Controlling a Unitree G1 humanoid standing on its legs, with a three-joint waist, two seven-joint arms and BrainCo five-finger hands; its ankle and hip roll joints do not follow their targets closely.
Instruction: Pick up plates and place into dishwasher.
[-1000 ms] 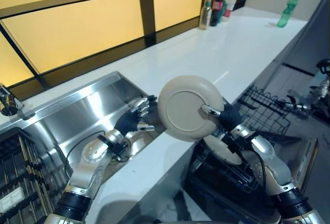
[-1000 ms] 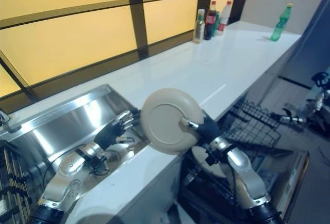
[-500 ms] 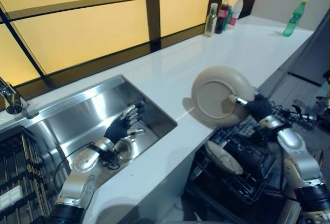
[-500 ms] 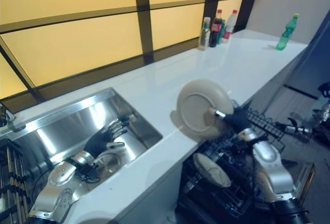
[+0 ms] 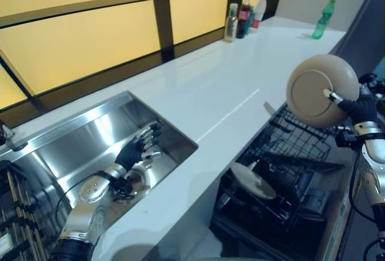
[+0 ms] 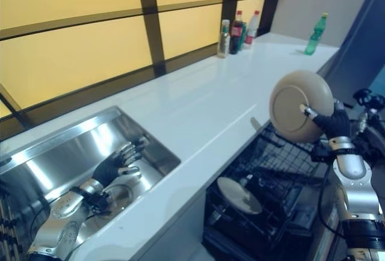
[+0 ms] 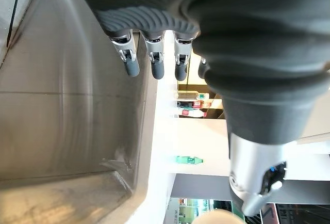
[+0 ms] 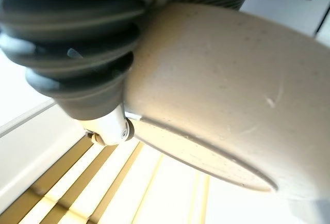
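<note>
The right hand (image 5: 363, 108) pinches a beige plate (image 5: 322, 89) by its rim and has swung it off the desk (image 5: 240, 80), out above the dishwasher rack (image 5: 289, 153); lowering it comes next. One plate (image 5: 252, 180) sits loaded. The left hand (image 5: 135, 150) hangs spread in the sink (image 5: 78, 141).

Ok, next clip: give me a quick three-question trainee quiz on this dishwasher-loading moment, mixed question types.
1. True or false: the right hand holds a beige plate on edge above the dishwasher rack.
2. Where is the left hand? A) on the countertop B) in the sink, fingers relaxed, holding nothing C) gripping a bottle
3. Fill in: a second plate already lies in the ____ rack of the dishwasher.

Key
1. True
2. B
3. Lower
</note>
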